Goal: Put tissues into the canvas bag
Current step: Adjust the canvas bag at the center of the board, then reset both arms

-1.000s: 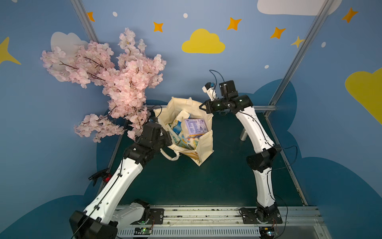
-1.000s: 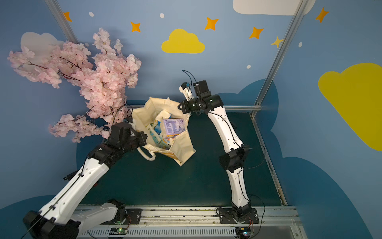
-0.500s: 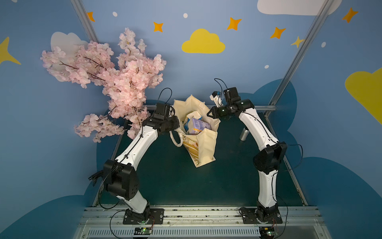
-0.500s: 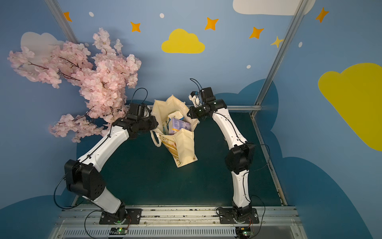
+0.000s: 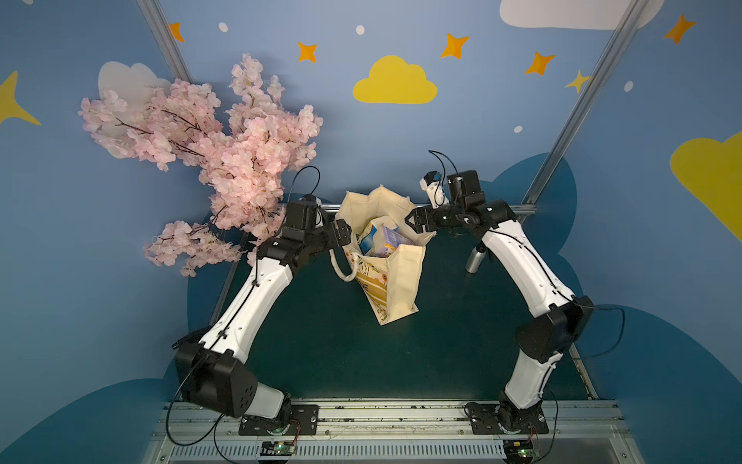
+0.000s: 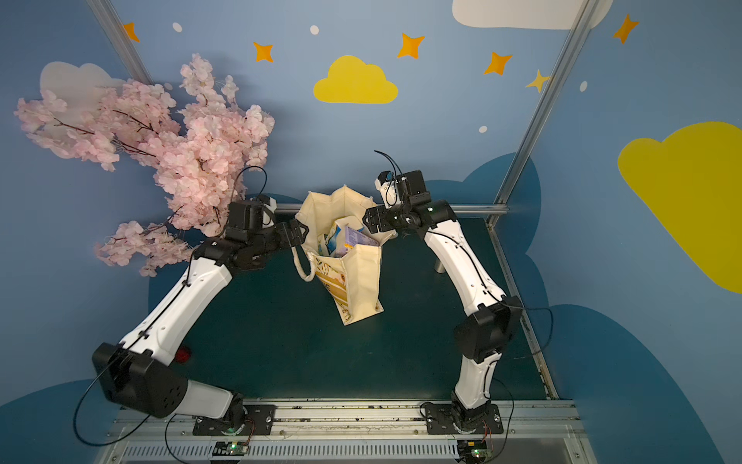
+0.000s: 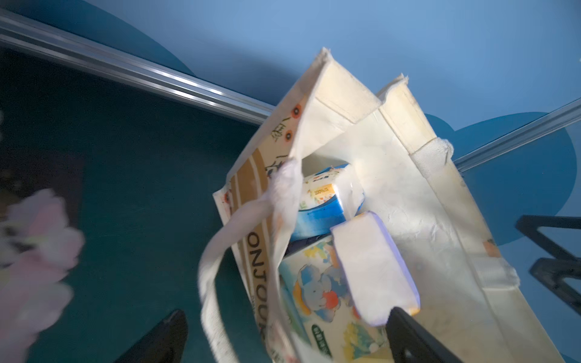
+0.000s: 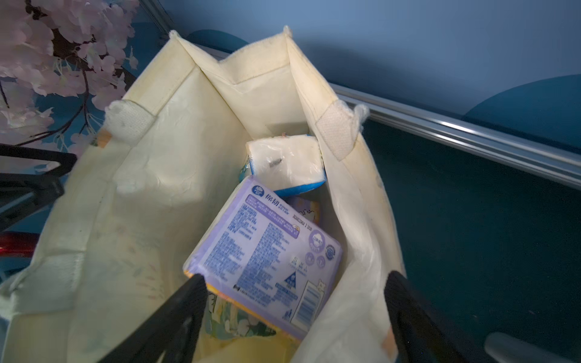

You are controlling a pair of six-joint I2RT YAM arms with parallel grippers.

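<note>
- Both grippers have their jaws wide apart and hold nothing. The left gripper (image 5: 342,237) is just beside the rope handle (image 7: 232,226), the right gripper (image 5: 414,221) at the opposite rim.
- The canvas bag (image 5: 401,281) stands upright on the counter (image 5: 321,341) between them, mouth up, about equally near each arm.
- The tissues (image 6: 355,239) sit inside: a purple pack (image 8: 267,248) slanted on top, a light blue pack (image 8: 287,162) behind, a cartoon pack (image 7: 317,301) beneath.
- No pack lies outside, so packing looks done.
</note>
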